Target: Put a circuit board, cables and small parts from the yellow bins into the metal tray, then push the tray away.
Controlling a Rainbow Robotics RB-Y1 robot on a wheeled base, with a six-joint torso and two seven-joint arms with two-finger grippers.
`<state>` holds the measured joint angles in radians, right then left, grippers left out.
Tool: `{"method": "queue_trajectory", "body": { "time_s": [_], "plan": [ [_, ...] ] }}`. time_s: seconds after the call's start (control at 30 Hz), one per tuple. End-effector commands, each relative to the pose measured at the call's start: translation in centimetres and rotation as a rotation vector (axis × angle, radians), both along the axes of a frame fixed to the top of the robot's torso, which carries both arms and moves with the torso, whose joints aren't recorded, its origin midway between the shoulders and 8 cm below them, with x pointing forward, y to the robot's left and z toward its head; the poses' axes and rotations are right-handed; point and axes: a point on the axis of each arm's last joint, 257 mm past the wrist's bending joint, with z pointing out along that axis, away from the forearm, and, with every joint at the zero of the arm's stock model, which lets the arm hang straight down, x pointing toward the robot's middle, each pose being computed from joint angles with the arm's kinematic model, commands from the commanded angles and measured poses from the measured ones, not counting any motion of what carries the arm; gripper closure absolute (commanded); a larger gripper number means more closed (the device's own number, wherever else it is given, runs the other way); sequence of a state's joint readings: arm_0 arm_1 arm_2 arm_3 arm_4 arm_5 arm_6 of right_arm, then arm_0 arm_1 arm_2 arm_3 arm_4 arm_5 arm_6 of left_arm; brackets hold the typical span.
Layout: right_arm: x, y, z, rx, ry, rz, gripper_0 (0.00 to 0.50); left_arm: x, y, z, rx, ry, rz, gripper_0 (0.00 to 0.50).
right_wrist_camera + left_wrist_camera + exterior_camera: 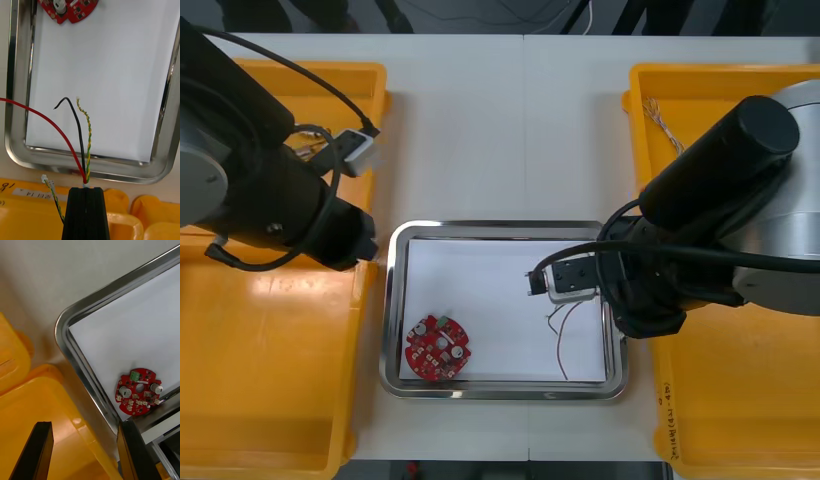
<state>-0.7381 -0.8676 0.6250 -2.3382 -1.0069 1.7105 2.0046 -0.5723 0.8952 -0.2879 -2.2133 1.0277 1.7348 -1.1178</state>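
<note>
The metal tray [502, 232], white inside, lies mid-table with a round red circuit board [438, 347] in its near left corner. My right gripper [87, 187] is shut on a bundle of cables: a red cable [48, 120], a black cable [75, 120] and a twisted yellow and green cable [88, 127]. Its fingers are at the tray's right rim [112, 174], and the cable ends [565, 335] reach out over the white inside. My left gripper [84, 453] is open and holds nothing, above the left bin's edge beside the tray's left rim [75, 352]. The circuit board [138, 391] lies just past it.
Yellow bins stand at both sides: left rear [330, 80], left front [270, 370], right rear [660, 100], right front [740, 400]. A thin twisted cable [665, 125] lies in the right rear bin. The other end of the held bundle hangs under my right fingers.
</note>
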Motion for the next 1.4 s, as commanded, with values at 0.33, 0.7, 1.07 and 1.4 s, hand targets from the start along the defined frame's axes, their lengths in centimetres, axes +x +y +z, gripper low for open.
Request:
{"method": "queue_trajectory", "body": {
  "time_s": [0.33,0.7,1.07,1.4],
  "plan": [
    [0.7,4.2,-3.9,-0.028,-0.026,0.002,0.500,0.3,9.9,3.1,0.005,-0.020,0.261,0.000],
    [0.3,4.7,-7.4,-0.041,0.032,-0.028,0.500,2.2,17.0,3.0,0.044,-0.023,0.402,0.000],
    [0.7,5.9,-10.1,-0.018,0.004,-0.048,0.500,3.8,19.2,3.7,0.049,-0.076,0.460,0.000],
    [0.4,5.3,-12.8,-0.027,0.004,-0.092,0.500,7.6,17.6,4.5,-0.037,-0.111,0.423,0.000]
  ]
}}
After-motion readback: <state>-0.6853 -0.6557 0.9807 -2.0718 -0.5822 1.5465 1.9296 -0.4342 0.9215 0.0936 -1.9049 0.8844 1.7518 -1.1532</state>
